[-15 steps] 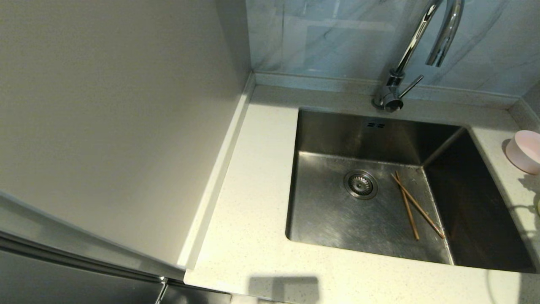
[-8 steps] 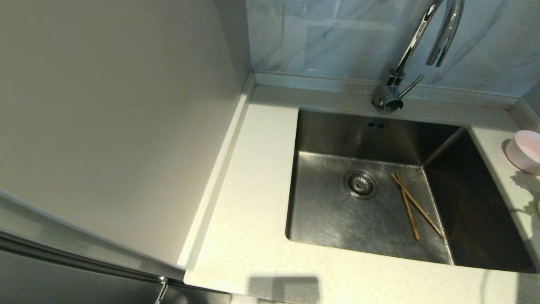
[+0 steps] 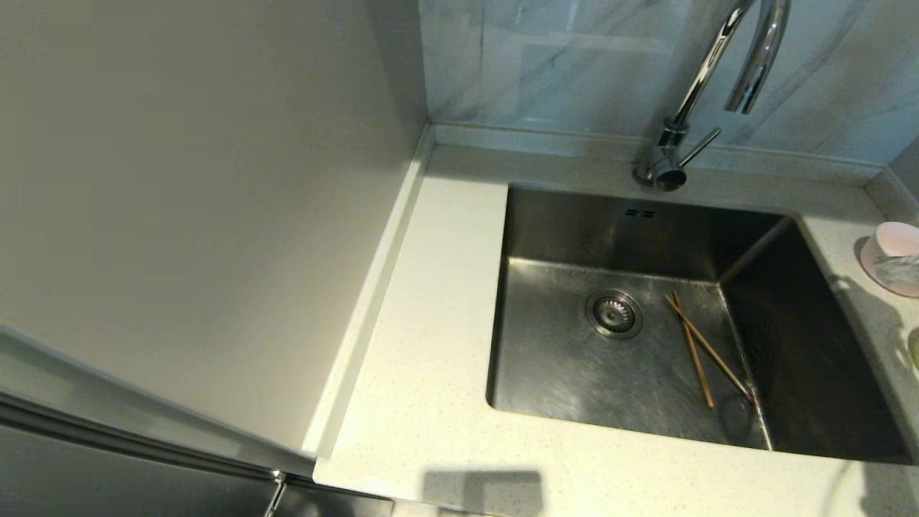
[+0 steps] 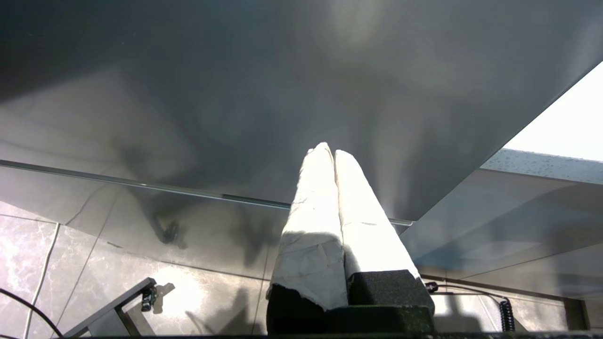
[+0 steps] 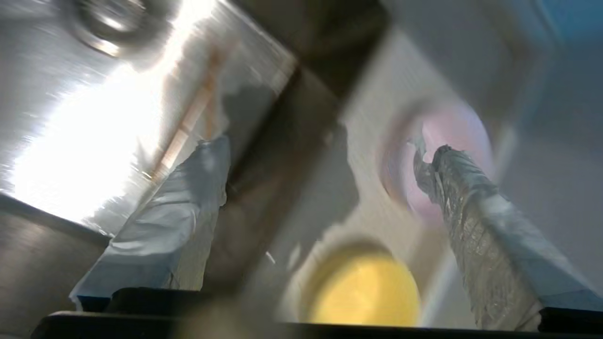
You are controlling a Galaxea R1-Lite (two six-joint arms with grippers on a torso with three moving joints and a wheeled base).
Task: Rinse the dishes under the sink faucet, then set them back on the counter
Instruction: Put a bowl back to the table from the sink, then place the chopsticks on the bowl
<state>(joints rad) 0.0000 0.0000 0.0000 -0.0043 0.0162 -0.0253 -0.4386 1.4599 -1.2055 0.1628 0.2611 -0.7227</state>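
Observation:
Two brown chopsticks lie crossed on the floor of the steel sink, right of the drain. The pink bowl stands on the counter at the far right, and only a sliver of the yellow-green bowl shows in front of it. My right gripper hangs open and empty above the sink's right rim. One fingertip is over the pink bowl, the other is over the chopsticks, and the yellow-green bowl lies below between them. The chrome faucet stands behind the sink.
My left gripper is shut and parked low beside a dark cabinet panel, over tiled floor. A plain grey wall panel borders the counter's left side. The faucet's side lever points right. The drain strainer sits mid-basin.
A taped fingertip of my right gripper has come into the head view over the pink bowl, and shadows at the right edge have shifted. The chopsticks and bowls have not moved.

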